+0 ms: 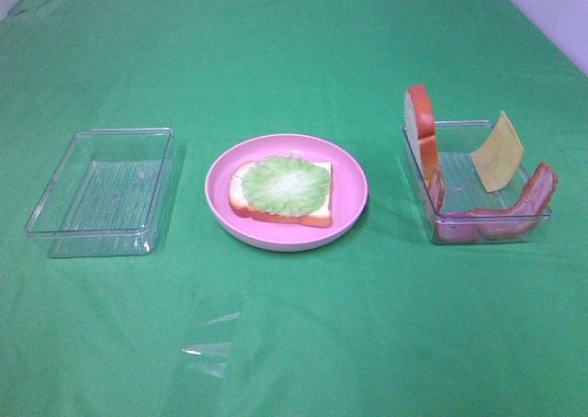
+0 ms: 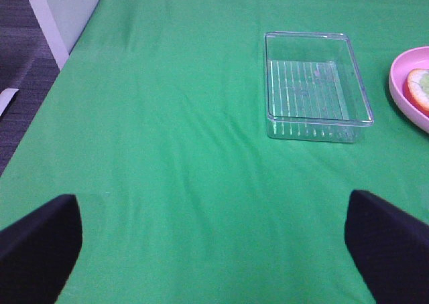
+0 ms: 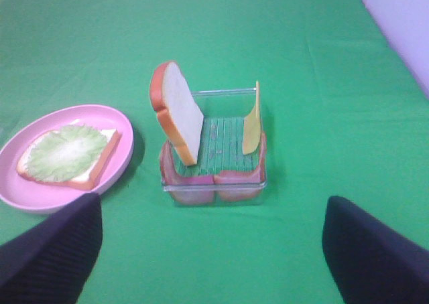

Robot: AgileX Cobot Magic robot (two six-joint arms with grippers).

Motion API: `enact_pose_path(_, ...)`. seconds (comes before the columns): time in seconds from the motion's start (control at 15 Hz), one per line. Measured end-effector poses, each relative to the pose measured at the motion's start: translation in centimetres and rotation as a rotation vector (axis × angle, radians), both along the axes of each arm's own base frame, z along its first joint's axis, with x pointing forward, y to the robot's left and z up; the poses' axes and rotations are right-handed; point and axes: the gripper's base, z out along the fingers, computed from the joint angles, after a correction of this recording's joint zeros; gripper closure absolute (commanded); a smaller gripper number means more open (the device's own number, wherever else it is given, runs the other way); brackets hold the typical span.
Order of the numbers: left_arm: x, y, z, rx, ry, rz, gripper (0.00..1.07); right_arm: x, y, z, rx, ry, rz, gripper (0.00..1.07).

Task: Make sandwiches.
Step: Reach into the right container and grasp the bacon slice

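Note:
On the pink plate (image 1: 215,192) lies one white bread slice (image 1: 317,217) with a green lettuce leaf (image 1: 287,185) on top. A second bread slice (image 1: 423,128) stands on edge in the right clear tray (image 1: 464,123). In the same tray a yellow cheese square (image 1: 499,151) leans against the right side and bacon strips (image 1: 528,201) lie along the near wall. My right gripper (image 3: 211,250) is open, hovering short of that tray (image 3: 228,93) with nothing between its fingers. My left gripper (image 2: 214,257) is open over bare cloth. Neither arm shows in the exterior high view.
An empty clear tray (image 1: 103,192) sits left of the plate and also shows in the left wrist view (image 2: 315,86). Green cloth covers the table. The table's left edge (image 2: 64,69) and the floor beyond it show in the left wrist view.

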Motion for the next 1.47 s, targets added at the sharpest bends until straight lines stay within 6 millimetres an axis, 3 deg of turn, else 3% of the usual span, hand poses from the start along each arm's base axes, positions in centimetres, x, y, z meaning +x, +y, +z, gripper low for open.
enact_pose_path(0.07,0.0,0.0,0.0,0.0,0.0,0.0,0.06,1.3,0.0,0.1,-0.001,0.011,-0.002,0.2)
enact_pose_path(0.13,0.0,0.0,0.0,0.0,-0.001,0.0,0.06,4.0,0.2,-0.1,-0.002,0.07,-0.004,0.2)
enact_pose_path(0.47,0.0,0.0,0.0,0.0,-0.001,0.0,0.06,10.3,0.5,0.5,-0.011,0.277,-0.004,0.2)
enact_pose_path(0.53,0.0,0.0,0.0,0.0,-0.001,0.0,0.06,13.9,0.7,0.8,-0.022,0.401,0.003,0.2)
enact_pose_path(0.67,0.0,0.0,0.0,0.0,-0.001,0.0,0.06,17.0,0.8,0.6,-0.038,0.533,0.011,0.2)
enact_pose_path(1.13,0.0,0.0,0.0,0.0,-0.001,0.0,0.06,26.2,0.9,-0.7,-0.132,0.897,0.049,0.2)
enact_pose_path(1.47,0.0,0.0,0.0,0.0,-0.001,0.0,0.06,29.8,1.1,-2.3,-0.152,1.003,0.074,0.2)
